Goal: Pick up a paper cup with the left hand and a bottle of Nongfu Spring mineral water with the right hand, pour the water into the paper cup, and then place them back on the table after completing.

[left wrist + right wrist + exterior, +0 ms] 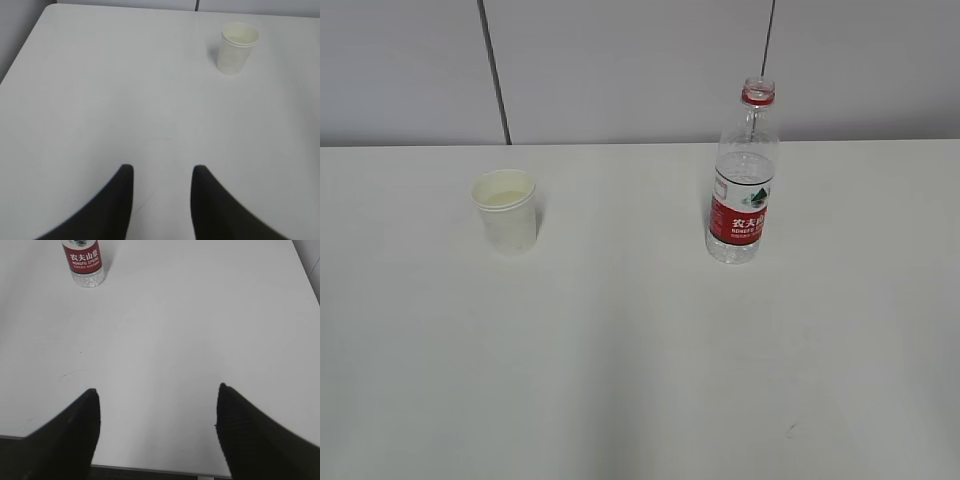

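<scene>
On the white table (640, 380), paper cup (506, 211) and Nongfu Spring bottle (742, 180) stand apart, upright (uncapped for pouring); left gripper (162, 172) and right gripper (157, 392) hover released, empty.

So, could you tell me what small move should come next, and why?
Probably keep the left gripper still. Its fingers are open and empty, the cup stands upright well ahead to the right, and the Nongfu Spring bottle also stands ungrasped.
</scene>
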Robot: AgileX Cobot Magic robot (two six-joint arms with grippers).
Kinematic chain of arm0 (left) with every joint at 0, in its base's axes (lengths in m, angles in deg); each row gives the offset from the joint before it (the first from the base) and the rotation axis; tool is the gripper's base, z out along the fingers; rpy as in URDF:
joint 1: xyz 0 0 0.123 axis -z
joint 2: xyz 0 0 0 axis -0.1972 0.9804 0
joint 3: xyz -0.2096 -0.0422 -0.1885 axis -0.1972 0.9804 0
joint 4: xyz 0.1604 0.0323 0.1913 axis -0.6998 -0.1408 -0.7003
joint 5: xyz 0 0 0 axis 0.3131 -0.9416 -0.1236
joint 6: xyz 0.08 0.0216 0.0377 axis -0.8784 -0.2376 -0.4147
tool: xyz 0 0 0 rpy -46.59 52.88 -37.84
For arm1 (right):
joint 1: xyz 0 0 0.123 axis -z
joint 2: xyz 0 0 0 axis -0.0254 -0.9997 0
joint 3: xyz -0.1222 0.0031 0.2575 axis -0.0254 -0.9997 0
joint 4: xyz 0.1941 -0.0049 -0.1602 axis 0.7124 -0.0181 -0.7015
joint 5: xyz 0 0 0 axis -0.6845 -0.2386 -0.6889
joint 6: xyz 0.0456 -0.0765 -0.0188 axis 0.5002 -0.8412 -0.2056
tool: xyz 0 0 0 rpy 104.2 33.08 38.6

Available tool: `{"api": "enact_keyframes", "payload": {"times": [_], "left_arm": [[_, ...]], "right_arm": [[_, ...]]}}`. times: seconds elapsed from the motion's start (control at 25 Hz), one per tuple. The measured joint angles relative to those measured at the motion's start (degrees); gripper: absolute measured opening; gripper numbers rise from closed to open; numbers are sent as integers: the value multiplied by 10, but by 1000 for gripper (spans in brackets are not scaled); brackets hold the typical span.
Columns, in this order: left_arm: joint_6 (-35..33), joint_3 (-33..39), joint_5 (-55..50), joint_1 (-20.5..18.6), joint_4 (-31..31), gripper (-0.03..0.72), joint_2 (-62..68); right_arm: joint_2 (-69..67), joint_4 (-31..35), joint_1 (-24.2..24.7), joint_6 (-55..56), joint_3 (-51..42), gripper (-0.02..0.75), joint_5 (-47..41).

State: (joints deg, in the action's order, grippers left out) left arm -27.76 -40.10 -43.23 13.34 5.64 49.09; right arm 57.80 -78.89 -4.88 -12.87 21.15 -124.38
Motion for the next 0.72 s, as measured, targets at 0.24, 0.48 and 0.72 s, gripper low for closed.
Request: {"api": "enact_keyframes", "payload": {"times": [0.24,0.48,0.72], "left_arm": [[0,0,0,0,0,249,0],[0,0,0,0,0,249,0],[0,0,0,0,0,249,0]], "right_arm": [[0,0,0,0,0,535,0],[0,0,0,0,0,535,0],[0,0,0,0,0,534,0]]}}
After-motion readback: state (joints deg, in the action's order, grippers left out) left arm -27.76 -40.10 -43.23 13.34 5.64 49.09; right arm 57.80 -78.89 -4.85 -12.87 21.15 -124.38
